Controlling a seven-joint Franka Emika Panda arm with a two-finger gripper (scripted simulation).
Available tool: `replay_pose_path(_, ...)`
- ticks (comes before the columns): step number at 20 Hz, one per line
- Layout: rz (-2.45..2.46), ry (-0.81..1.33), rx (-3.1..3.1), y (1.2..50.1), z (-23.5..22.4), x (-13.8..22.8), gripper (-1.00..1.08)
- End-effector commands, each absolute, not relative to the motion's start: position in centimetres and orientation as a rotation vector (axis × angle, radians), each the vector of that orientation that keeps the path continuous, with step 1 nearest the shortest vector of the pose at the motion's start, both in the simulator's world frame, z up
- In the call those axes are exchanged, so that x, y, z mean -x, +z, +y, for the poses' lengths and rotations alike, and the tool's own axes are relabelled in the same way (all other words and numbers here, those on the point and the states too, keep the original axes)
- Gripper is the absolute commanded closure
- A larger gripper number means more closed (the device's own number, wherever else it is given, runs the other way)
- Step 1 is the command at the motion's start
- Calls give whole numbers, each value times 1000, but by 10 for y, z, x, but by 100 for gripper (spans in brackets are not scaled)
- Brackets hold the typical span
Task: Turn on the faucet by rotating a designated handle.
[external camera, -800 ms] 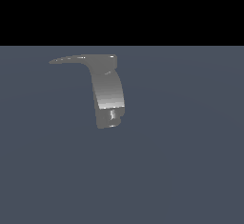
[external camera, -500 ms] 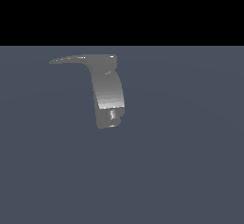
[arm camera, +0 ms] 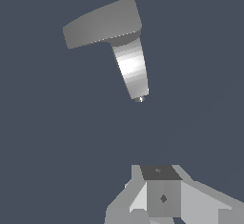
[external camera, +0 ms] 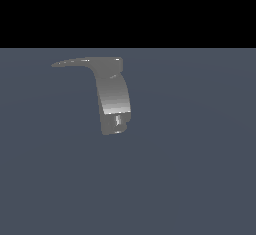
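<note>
The faucet (external camera: 114, 99) is a shiny grey fixture with a thick curved body and a small round opening at its lower end. It stands on the dark grey floor in the exterior view. Its handle (external camera: 75, 62), a thin flat lever, tapers to a point toward the exterior view's left. The wrist view looks down on the faucet (arm camera: 131, 66) with the flat handle (arm camera: 102, 23) across its top. My gripper (arm camera: 161, 172) shows only in the wrist view, well apart from the faucet. Its fingers are pressed together with no gap and hold nothing. The arm does not appear in the exterior view.
A flat dark grey floor (external camera: 190, 179) surrounds the faucet, with a black band (external camera: 128, 9) above it in the exterior view. No other objects show.
</note>
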State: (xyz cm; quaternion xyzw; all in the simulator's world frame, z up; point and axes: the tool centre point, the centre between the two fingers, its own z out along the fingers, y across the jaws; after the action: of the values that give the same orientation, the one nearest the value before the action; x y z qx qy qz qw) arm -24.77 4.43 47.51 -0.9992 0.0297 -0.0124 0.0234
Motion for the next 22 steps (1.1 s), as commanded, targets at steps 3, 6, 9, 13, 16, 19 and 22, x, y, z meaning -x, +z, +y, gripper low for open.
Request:
replay_pose_path(3,201,-36,3089,464,61,241,108)
replay_pose_path(6,292,-34,3083,454,75,234,108)
replay_pose_path(9,386,-32,3074,445,88,226,108)
replay_pose_path(13,510,-30,3057,432,106,214,108)
replay_pose_path(16,603,-28,3042,422,118,204,108)
replay_pose_path(19,695,-26,3023,412,130,193,108)
replay_pose_path(22,786,-24,3001,403,142,181,108)
